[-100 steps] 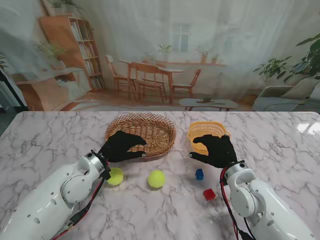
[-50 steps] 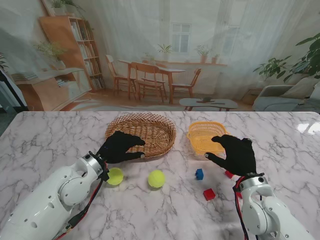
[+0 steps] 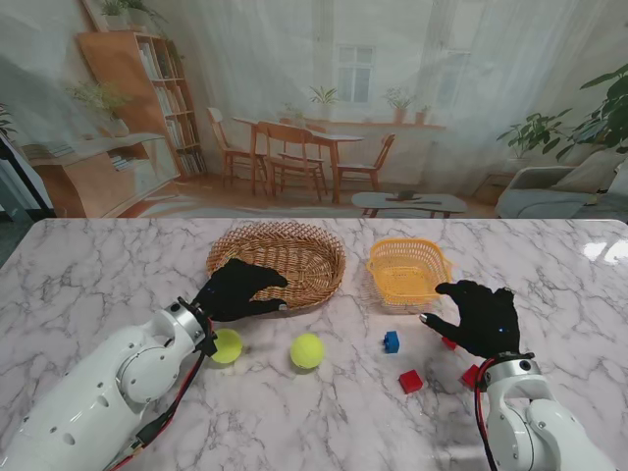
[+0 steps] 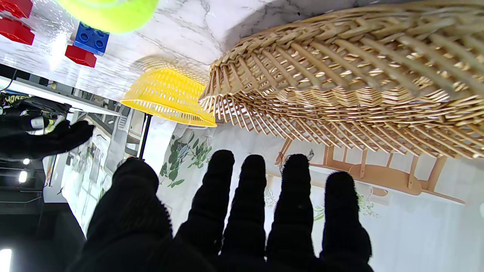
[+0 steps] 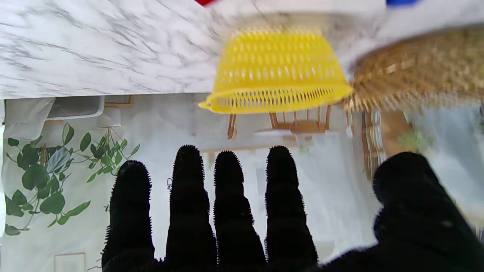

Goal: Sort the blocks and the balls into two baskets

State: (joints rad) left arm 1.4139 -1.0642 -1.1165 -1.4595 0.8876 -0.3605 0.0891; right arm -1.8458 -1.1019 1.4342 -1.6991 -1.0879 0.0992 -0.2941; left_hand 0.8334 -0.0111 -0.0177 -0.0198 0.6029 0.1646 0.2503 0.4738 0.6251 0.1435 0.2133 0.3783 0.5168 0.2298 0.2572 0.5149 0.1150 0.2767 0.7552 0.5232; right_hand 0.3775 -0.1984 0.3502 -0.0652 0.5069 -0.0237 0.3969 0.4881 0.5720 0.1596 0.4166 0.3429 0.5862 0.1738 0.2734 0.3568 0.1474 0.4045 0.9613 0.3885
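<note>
From the stand's view, the left hand (image 3: 235,290) rests at the near rim of the wicker basket (image 3: 278,257), fingers loosely spread, nothing in its grasp. The right hand (image 3: 479,316) hovers nearer to me than the yellow basket (image 3: 407,267), to that basket's right, fingers splayed wide and holding nothing. Two balls — one yellow-green ball (image 3: 227,345) just nearer than the left hand, a second ball (image 3: 307,350) nearer to me than the wicker basket's right edge. Four blocks — a blue block (image 3: 392,341), a red block (image 3: 410,381), and two more red blocks (image 3: 472,376) half hidden by the right hand. Both baskets look empty from here.

The left wrist view shows four fingers (image 4: 253,204) and a thumb apart, bare of any load, the wicker basket's weave close ahead and the yellow basket beyond it.

The right wrist view is blurred; its fingers (image 5: 187,196) stand straight and apart, pointing toward the yellow basket, touching nothing.
</note>
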